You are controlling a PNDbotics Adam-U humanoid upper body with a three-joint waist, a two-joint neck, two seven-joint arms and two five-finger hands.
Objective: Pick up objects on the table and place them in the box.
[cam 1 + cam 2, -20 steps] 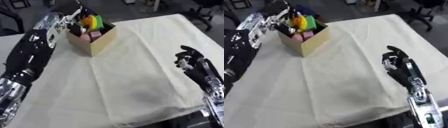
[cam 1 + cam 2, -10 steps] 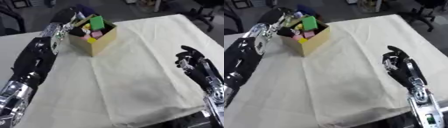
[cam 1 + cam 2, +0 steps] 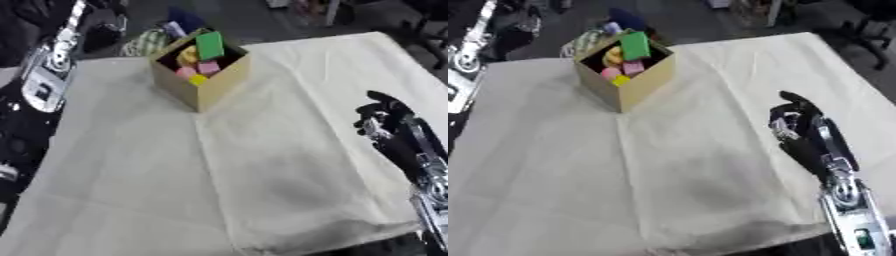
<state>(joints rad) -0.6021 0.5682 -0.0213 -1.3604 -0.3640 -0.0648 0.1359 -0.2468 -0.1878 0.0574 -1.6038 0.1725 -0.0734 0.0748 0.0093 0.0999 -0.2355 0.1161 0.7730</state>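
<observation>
Sitting at the far left of the cloth-covered table (image 3: 262,175), the cardboard box (image 3: 199,75) is seen filled with small blocks, a green block (image 3: 209,45) uppermost, and no loose object is visible on the cloth. Such blocks are judged light and stiff, best pinched across 2 flat sides. The right hand (image 3: 796,125) hangs over the cloth with fingers curled on nothing; the left hand is raised to the left of the box.

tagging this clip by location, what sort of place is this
Probably a robotics lab or office workspace: a table under a creased cream cloth, a small cardboard box packed with coloured blocks, and what look like office chair legs on a dark floor beyond the far edge.
</observation>
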